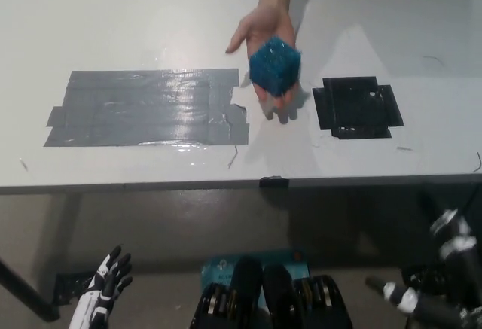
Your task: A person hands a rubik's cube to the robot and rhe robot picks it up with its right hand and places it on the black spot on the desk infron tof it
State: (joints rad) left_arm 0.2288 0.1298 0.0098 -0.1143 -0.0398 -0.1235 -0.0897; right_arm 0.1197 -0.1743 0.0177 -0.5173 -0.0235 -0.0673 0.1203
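Blue and glittery, the rubik's cube [275,65] rests on the upturned palm of a person's hand [265,43] that reaches in from the far side of the desk [151,20]. The cube is carried above the desk top, between the grey tape patch [147,108] and the black spot [357,108], nearer the spot. No stickers or writing can be read on the cube (its faces look a uniform blue at this sharpness). The black spot is a square of dark tape with ragged corners, lying flat and bare, near the desk's front edge. The grey patch stretches wide over the left half of the desk, glossy and wrinkled.

Below the front edge, the white left hand [105,284] hangs low at the lower left, its fingers spread apart and holding nothing. The black right hand [433,299] sits at the lower right, well short of the cube; its shape is dark and blurred, but its fingers are apart. Open desk surface lies all around the spot.
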